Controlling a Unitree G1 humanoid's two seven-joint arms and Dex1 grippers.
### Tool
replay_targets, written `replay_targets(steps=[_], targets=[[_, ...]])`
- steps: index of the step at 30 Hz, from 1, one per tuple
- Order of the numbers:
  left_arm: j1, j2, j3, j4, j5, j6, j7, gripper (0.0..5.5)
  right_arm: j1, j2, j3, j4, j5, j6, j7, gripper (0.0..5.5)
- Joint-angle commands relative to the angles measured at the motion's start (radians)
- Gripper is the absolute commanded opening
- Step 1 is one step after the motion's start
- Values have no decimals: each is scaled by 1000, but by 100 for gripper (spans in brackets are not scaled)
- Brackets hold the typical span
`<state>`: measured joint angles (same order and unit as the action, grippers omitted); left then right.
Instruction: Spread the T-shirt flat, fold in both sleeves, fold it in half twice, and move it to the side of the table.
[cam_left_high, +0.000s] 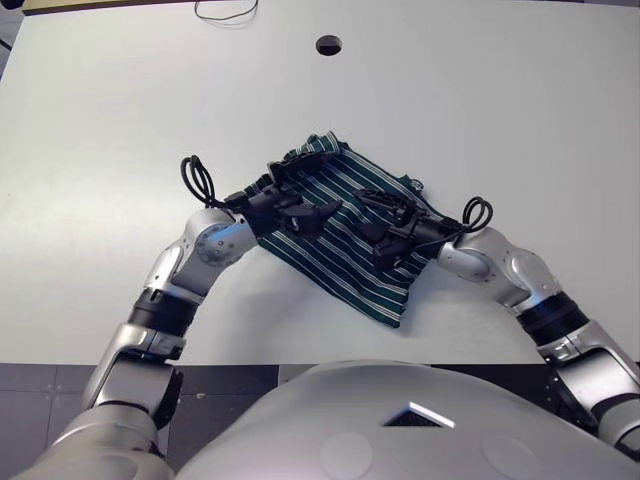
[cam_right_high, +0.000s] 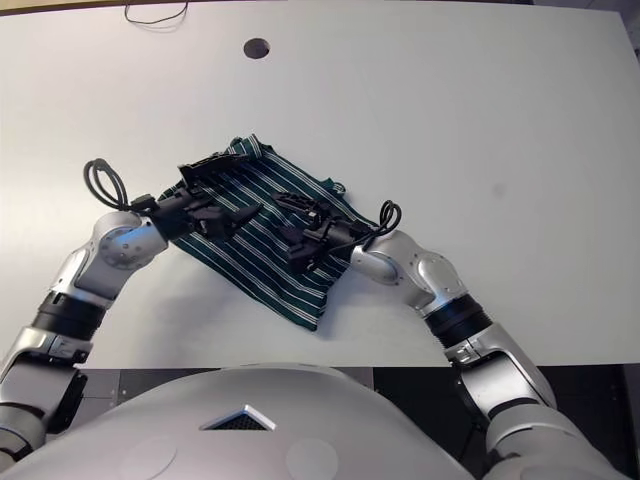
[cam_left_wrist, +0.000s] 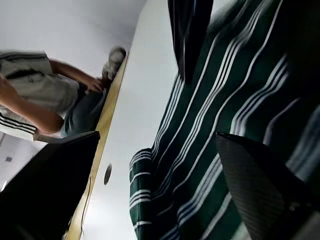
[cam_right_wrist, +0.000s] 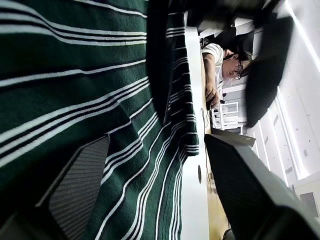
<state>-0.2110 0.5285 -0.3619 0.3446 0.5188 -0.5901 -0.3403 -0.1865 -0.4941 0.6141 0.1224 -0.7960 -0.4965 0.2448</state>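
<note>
White and wide, the worktop (cam_left_high: 520, 110) takes most of the scene, and below its front edge some dark floor tiles (cam_left_high: 40, 380) are seen. On it lies the T-shirt (cam_left_high: 345, 275), dark green with thin white stripes. It is a folded, roughly rectangular packet, turned diagonally, near the front edge and about midway between both arms.

The left tool (cam_left_high: 312, 212) is over the left part of the cloth and the right tool (cam_left_high: 388, 235) over the right part, near each other. Both tools stand open. In the left wrist view the two dark fingers (cam_left_wrist: 260, 190) are spread with striped cloth between them, and in the right wrist view the fingers (cam_right_wrist: 75, 195) are spread the same way. I cannot tell if the fingertips touch the cloth.

Far on the worktop there is a round dark hole (cam_left_high: 328, 45), and behind it a thin black cable (cam_left_high: 225, 12) at the far edge. The left wrist view adds the yellowish wooden edge (cam_left_wrist: 102, 145) of the worktop.
</note>
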Motion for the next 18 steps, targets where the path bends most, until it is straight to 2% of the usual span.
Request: replay_targets(steps=[1, 5, 14, 18], targets=[[-140, -49, -21, 214, 67, 2, 108, 428, 23, -6, 41, 55, -42, 10, 29, 351], [-242, -52, -18, 404, 95, -7, 214, 428, 21, -5, 42, 64, -46, 10, 20, 351], [-376, 12, 32, 672, 60, -42, 345, 428, 35, 2, 54, 71, -46, 13, 17, 351], [-388, 10, 79, 691, 9, -97, 406, 428, 27, 23, 35, 39, -26, 18, -2, 351]])
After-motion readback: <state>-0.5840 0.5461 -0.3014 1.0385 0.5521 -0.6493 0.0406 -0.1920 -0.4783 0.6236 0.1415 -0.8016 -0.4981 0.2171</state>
